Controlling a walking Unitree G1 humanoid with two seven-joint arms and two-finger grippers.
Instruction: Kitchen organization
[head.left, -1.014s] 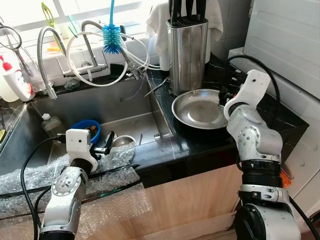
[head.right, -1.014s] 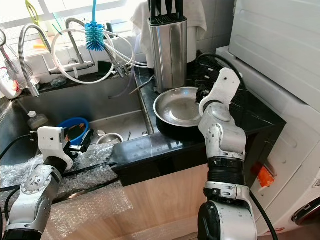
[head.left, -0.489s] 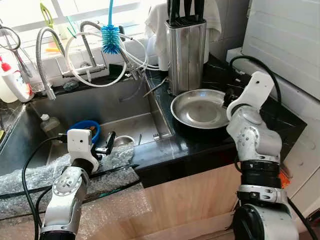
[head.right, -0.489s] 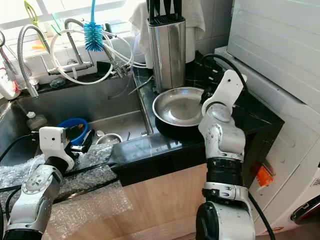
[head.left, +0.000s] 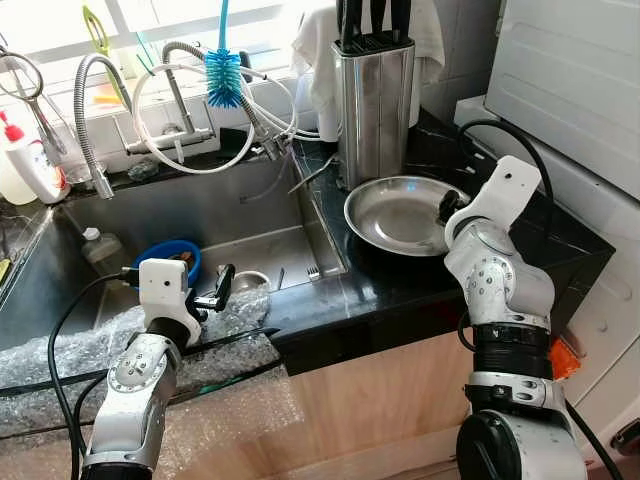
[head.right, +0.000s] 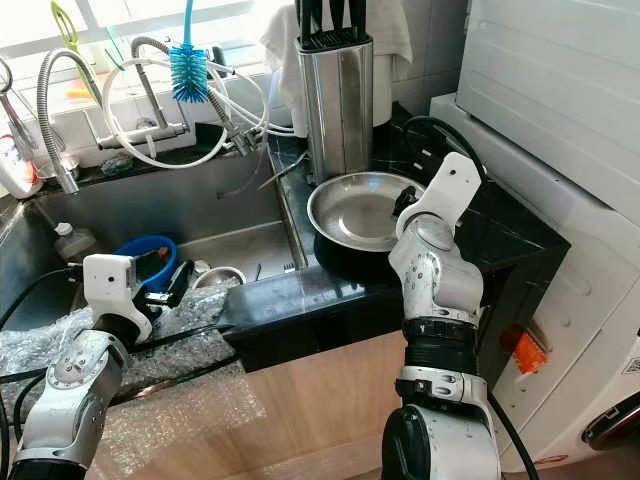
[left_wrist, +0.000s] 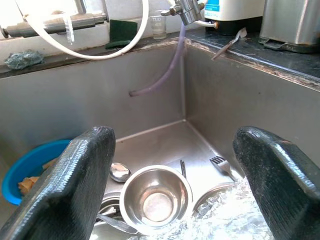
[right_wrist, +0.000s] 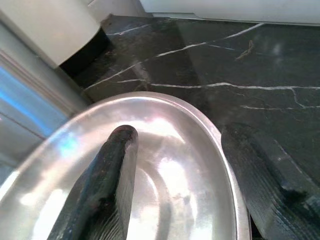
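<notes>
A round steel plate (head.left: 400, 215) lies on the black stone counter (head.left: 420, 285) to the right of the sink. My right gripper (head.left: 447, 208) is at the plate's right rim and stands open. In the right wrist view one finger (right_wrist: 107, 185) is over the plate's (right_wrist: 165, 170) inside, the other outside the rim above the counter. My left gripper (head.left: 215, 290) is open above the sink's front edge and holds nothing. It looks down at a small steel bowl (left_wrist: 156, 195), a spoon (left_wrist: 120, 171) and a fork (left_wrist: 220, 165) on the sink floor.
A blue bowl (head.left: 165, 255) sits in the sink (head.left: 200, 215). Bubble wrap (head.left: 80, 350) covers the sink's front edge. A steel knife block (head.left: 375, 95) stands behind the plate. Faucet hoses and a blue bottle brush (head.left: 222, 75) hang at the back. A white appliance (head.left: 580, 70) stands at the right.
My right gripper has shifted a little left and down, closer over the plate's right rim. The left arm has hardly moved. The camera has hardly moved.
</notes>
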